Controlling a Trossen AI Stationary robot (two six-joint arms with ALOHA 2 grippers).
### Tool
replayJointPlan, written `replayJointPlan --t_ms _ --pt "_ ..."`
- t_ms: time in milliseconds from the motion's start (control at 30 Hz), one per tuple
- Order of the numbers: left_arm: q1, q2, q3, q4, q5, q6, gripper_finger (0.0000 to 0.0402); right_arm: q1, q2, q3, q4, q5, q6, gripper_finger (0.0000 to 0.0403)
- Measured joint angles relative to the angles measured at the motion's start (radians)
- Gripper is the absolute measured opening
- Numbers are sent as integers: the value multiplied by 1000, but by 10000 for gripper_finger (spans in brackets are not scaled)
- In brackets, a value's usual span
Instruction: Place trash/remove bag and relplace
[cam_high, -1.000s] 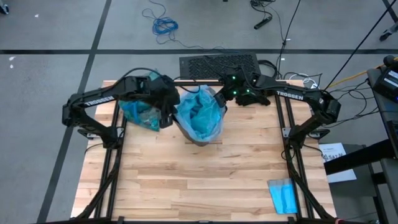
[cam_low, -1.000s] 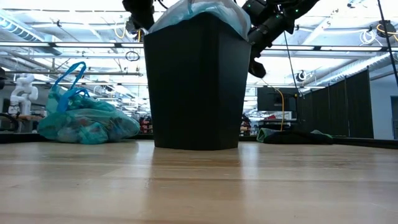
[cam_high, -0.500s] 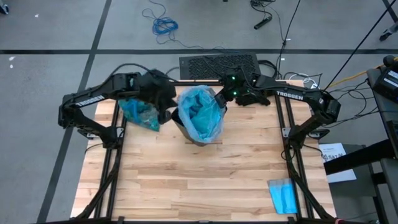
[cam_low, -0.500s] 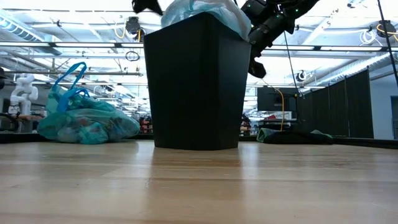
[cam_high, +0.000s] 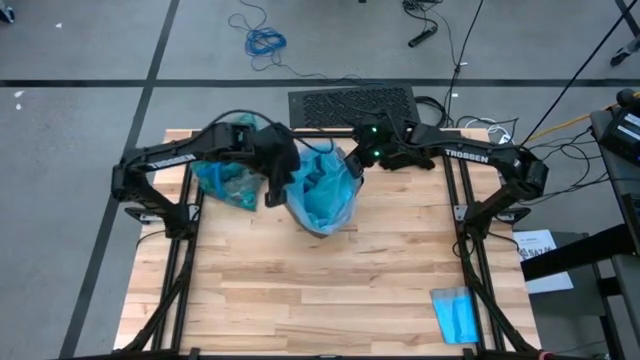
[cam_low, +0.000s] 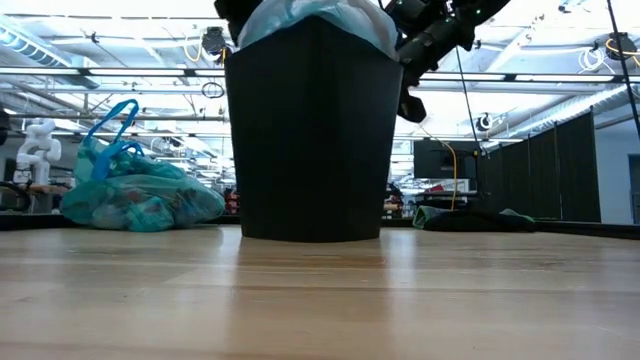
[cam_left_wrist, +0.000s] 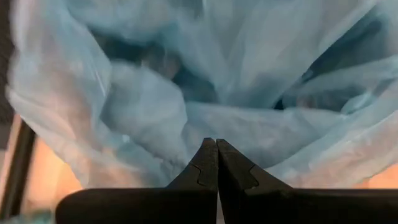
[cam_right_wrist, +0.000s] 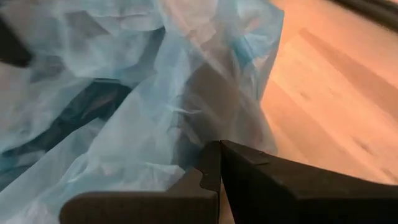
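Nearest, at the right near corner of the wooden worktop (cam_high: 300, 290), lies a small blue folded cloth (cam_high: 456, 314), flat and well apart from everything else. The middle of the worktop is bare wood.

Farther back, about at the centre, stands a black bin (cam_low: 310, 130). A light blue plastic bag (cam_high: 322, 190) is set into it; its crinkled edge rises above the rim and hangs a little over the right side in the low view. Seen from above, the bag covers the bin's mouth almost completely.

Both arms meet at this bin. The left claw (cam_high: 277, 180) is at the left edge of the bag's mouth. In the left wrist view its two fingers (cam_left_wrist: 205, 168) are pressed together, tip against tip, and the blue plastic fills the picture just in front of them; I cannot tell if any plastic is caught between the tips. The right claw (cam_high: 352, 160) is at the far right edge of the bag. In the right wrist view its fingers (cam_right_wrist: 214, 165) are also pressed together, with the bag's loose fold lying right at the tips, and again it is not clear whether they pinch it.

To the left of the bin, near the far left part of the worktop, rests a darker teal bag (cam_low: 135, 195), full and tied, with its handles standing up. It lies on the worktop beside the bin, partly under the left arm in the high view.

Behind the worktop, on the grey floor, there is a black mat (cam_high: 350, 103).
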Motion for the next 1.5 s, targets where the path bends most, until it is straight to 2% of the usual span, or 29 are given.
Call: replayJointPlan --t_ms 433,600,933,1200,1300,1500 --pt "-9 -81 1 -82 6 -74 0 34 -87 0 -36 -101 52 0" --pt "-38 -85 0 -129 0 -120 0 51 -87 0 -43 -101 51 0" --pt "-78 -87 -16 -198 -81 -193 0 87 -87 0 -61 -101 44 0" --pt "-123 -88 -16 -205 -108 -264 0 113 -87 0 -75 -103 44 0" --pt "-145 -89 -16 -234 -144 -300 0 119 -87 0 -86 -104 44 0" --pt "-178 -118 -17 -293 -283 -415 0 125 -87 0 -90 -104 36 0"
